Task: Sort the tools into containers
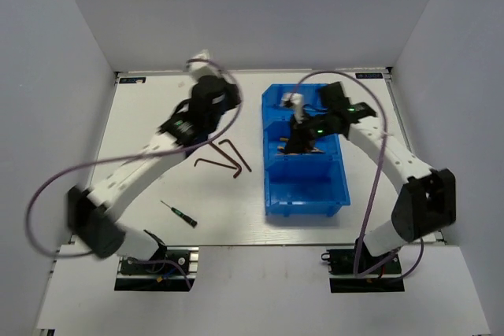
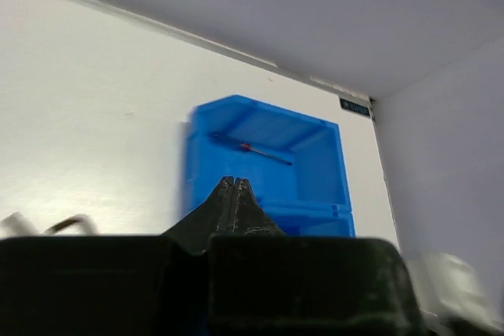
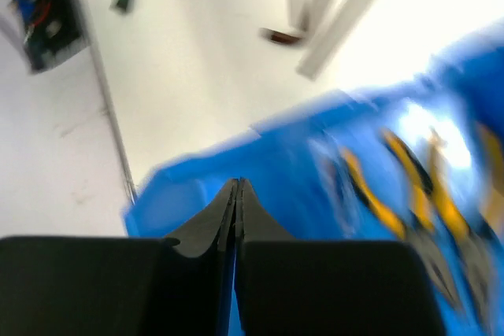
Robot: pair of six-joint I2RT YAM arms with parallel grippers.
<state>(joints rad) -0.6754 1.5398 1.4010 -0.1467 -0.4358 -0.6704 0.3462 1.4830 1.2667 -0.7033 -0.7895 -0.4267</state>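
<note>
Left arm [image 1: 134, 171]: rises from its base at the near left, long link sloping forward and inward, wrist at the far end and blurred in the overhead view. Left gripper [image 2: 235, 184]: fingers pressed tip to tip, nothing between them.

Right arm [image 1: 394, 159]: rises from its base at the near right, bends at the elbow and reaches inward to the left, wrist pitched downward. Right gripper [image 3: 238, 186]: fingers closed flat against each other, nothing held.
</note>
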